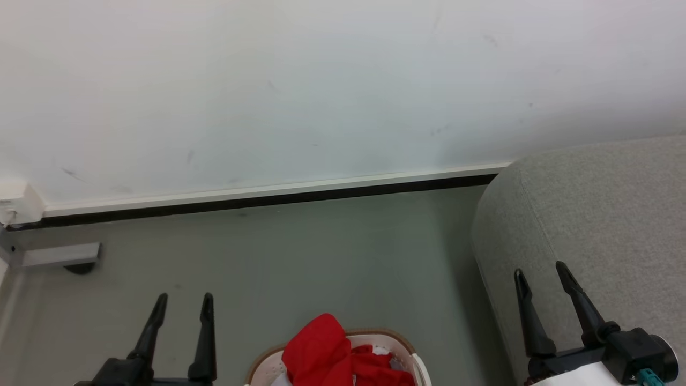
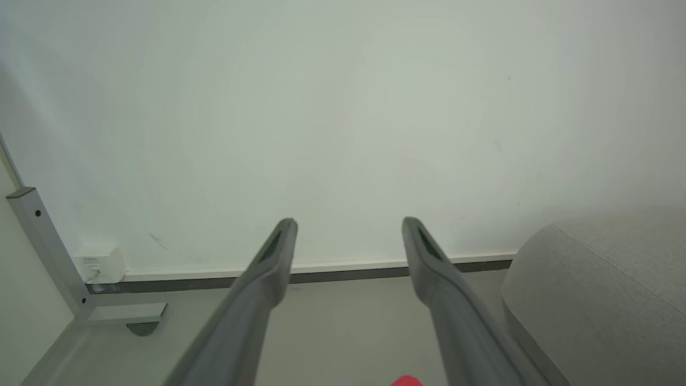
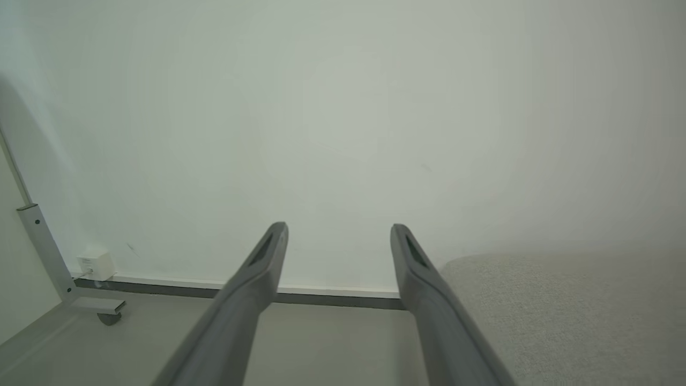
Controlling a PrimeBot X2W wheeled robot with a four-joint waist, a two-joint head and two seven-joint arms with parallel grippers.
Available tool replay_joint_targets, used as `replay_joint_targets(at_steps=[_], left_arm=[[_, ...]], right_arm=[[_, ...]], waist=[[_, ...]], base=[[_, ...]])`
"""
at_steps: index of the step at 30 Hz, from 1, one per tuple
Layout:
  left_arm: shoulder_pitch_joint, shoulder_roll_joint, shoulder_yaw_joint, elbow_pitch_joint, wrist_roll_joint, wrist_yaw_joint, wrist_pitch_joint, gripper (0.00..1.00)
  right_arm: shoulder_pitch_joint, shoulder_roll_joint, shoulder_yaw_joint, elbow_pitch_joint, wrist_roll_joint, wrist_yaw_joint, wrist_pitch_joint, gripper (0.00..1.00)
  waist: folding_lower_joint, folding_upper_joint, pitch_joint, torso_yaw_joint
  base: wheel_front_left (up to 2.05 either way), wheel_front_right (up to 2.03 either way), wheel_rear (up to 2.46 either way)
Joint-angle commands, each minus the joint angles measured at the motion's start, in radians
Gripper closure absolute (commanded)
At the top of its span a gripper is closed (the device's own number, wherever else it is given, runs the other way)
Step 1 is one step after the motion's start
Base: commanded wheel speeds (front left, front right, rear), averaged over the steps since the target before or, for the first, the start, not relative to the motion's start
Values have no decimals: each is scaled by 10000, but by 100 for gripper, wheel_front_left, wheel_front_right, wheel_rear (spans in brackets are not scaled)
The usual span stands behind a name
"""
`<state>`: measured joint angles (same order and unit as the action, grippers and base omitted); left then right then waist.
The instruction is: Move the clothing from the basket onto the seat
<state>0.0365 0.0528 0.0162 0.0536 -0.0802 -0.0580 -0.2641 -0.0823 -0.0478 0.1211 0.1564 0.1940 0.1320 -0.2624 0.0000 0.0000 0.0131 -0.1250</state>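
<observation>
Red clothing (image 1: 335, 354) is heaped in the white basket (image 1: 268, 367) with a brown rim at the bottom middle of the head view; a sliver of red clothing (image 2: 406, 381) shows at the bottom of the left wrist view. The grey seat (image 1: 589, 225) fills the right side, and appears as the seat (image 2: 605, 289) and the seat (image 3: 563, 311) in the wrist views. My left gripper (image 1: 184, 298) is open, left of the basket. My right gripper (image 1: 539, 268) is open over the seat's near edge. Both hold nothing.
A white wall with a dark skirting strip (image 1: 268, 201) runs behind the grey floor (image 1: 321, 257). A grey metal leg with a caster (image 1: 59, 256) and a white box (image 1: 19, 203) stand at the far left.
</observation>
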Motion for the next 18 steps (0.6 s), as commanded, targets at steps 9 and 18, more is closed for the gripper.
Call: replay_joint_targets(at_steps=[9, 18], left_arm=[[-1225, 123, -548, 1103, -4, -400, -5, 0], [-3069, 703, -1814, 3930, 314, -685, 25, 0]], right_arm=[[-893, -45, -546, -617, 189, -24, -36, 0], [-1657, -34, -1518, -1183, 523, -24, -36, 0]], waist=[[0, 0, 1833, -819], [0, 0, 3633, -1391]], base=[[0, 0, 0], [0, 0, 0]])
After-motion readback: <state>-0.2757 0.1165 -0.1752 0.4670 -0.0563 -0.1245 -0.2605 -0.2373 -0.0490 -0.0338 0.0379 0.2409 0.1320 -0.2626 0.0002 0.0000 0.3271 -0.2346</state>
